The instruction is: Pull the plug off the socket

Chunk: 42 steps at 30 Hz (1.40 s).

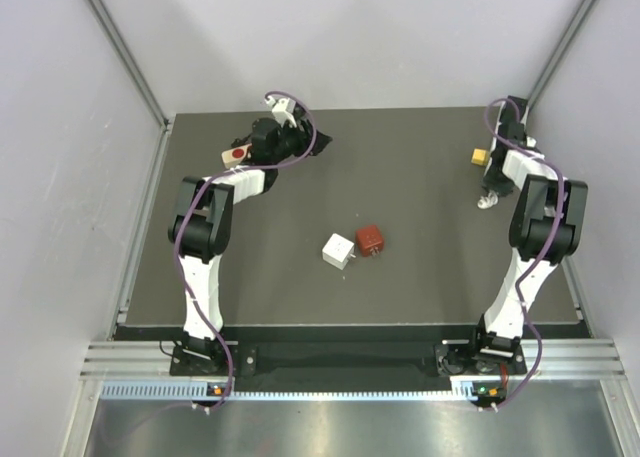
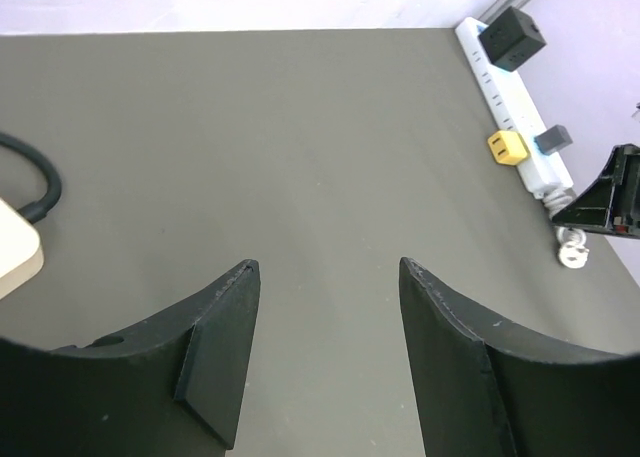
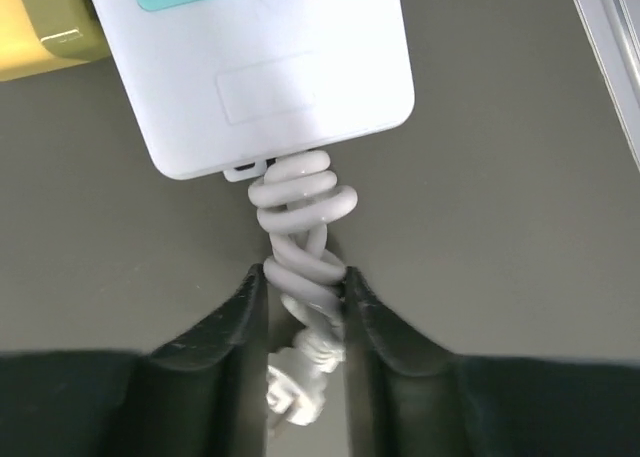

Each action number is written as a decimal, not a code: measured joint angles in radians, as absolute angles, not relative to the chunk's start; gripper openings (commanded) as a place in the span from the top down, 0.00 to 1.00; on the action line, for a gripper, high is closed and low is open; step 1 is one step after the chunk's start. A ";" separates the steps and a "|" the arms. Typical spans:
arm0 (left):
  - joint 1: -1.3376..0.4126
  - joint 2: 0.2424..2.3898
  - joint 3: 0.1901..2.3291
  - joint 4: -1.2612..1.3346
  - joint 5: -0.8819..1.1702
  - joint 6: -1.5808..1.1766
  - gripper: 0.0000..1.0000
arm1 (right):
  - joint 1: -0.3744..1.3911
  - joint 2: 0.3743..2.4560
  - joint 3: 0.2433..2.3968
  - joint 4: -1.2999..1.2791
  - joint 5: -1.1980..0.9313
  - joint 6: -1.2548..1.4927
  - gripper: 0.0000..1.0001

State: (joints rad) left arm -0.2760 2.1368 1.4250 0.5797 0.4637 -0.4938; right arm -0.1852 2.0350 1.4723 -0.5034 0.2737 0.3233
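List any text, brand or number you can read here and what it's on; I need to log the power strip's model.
No readable text in any view.
The white power strip: an embossed rectangle near its cord end, apparently blank.
The beige box: a plain red dot, no characters.
The white adapter, red adapter, black adapter, yellow plug: no print visible.
The coiled cord in the right gripper: unmarked.

**Power strip [image 2: 503, 92] right, blocks [image 1: 339, 250] centre**

The power strip lies along the far right edge of the bench [image 1: 420, 197], plugs [image 2: 511, 37] seated on it, its coiled cord [image 3: 300, 217] at the near end pinched in the right tool [image 3: 305, 302]. The two blocks sit side by side mid-bench.
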 measured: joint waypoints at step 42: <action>-0.631 2.295 1.694 0.508 0.677 -0.477 0.37 | 0.152 1.229 0.796 -0.603 0.242 0.447 0.05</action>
